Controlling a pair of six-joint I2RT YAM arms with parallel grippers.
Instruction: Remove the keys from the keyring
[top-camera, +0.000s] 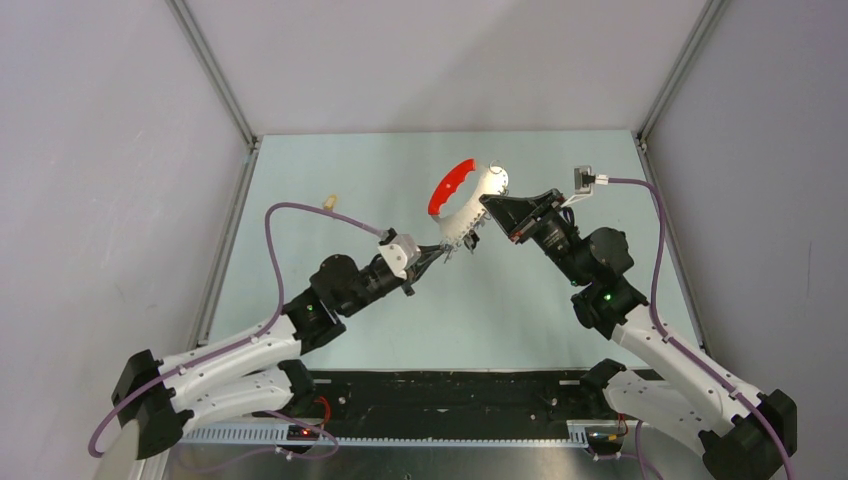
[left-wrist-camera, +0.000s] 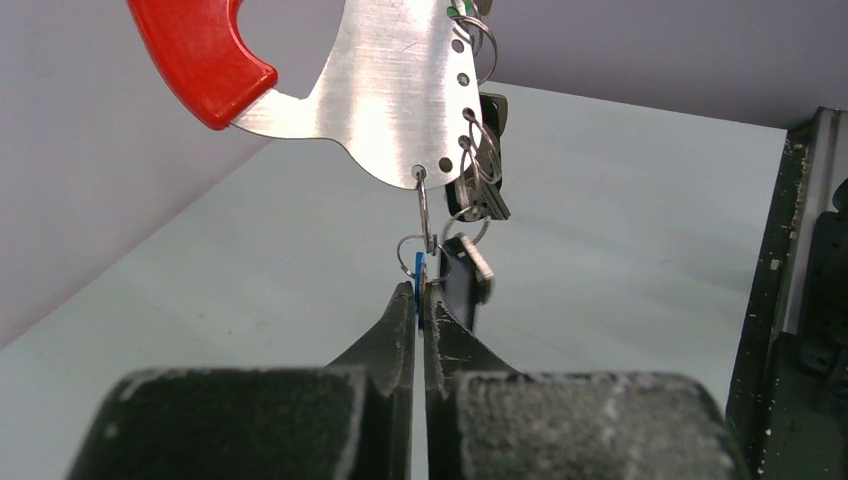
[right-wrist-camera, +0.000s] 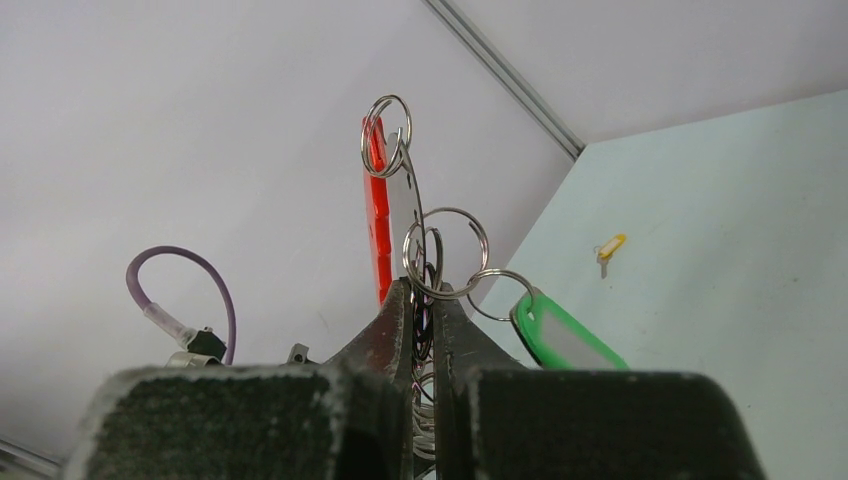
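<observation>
Keyring (top-camera: 462, 195), a red crescent on a drilled metal plate, is held above the table (top-camera: 520, 330) at upper centre of the top view. Right pincer (top-camera: 490, 203) is clenched on the plate's edge. Left pincer (left-wrist-camera: 421, 300) is clenched on a blue key (left-wrist-camera: 418, 285) hanging from the plate's lowest ring; a yellow key (top-camera: 326, 202) lies on the table, left of centre.

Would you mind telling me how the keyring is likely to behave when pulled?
The keyring probably stays rigid: it looks like flat sheet metal. The keys hang from loose split rings, so they would likely swing.
</observation>
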